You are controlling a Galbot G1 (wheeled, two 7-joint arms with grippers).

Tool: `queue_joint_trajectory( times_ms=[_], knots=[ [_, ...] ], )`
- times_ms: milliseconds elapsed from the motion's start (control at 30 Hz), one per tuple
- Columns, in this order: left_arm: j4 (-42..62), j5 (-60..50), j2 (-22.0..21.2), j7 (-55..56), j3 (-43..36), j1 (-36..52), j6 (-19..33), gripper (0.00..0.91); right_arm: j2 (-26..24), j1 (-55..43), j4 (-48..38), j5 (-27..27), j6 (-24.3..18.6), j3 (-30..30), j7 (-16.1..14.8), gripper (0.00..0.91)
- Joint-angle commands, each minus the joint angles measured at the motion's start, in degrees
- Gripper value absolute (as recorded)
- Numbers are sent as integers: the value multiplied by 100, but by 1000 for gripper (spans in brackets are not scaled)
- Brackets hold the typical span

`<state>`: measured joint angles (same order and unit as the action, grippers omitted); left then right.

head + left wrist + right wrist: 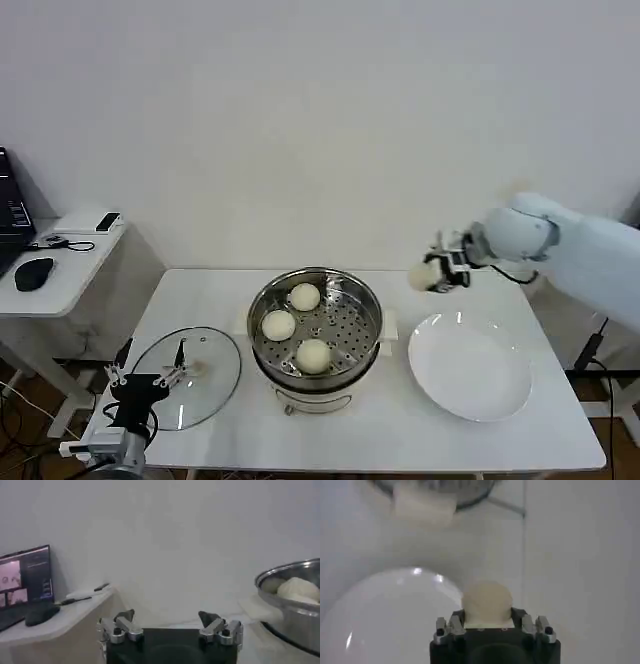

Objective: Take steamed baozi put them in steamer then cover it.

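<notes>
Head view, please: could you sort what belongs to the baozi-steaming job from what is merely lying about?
Job:
- steamer, holding three baozi
- fourth baozi, held in the right gripper above the table
- cover, flat on the table by the open left gripper
- white plate, bare

Lying about:
- mouse, side table
- laptop

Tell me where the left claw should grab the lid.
By the white bar handle at the centre of the lid, coming straight down from above. The lid lies flat on the table left of the steamer, so its thin rim offers little to pinch. The open left claw hangs over its near edge.
</notes>
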<state>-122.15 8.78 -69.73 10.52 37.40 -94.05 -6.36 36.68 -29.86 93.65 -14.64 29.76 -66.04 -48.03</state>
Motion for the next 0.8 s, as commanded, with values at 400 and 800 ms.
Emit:
queue_joint_trajectory(
  times_ms=[400, 800],
  knots=[
    [-17, -54, -57, 6, 37, -6, 29, 907, 2077, -369, 53, -2185, 1200, -975, 1580, 635],
    [61, -34, -55, 2, 48, 20, 46, 907, 2044, 220, -240, -1740, 1201, -971, 1442, 635]
  ],
)
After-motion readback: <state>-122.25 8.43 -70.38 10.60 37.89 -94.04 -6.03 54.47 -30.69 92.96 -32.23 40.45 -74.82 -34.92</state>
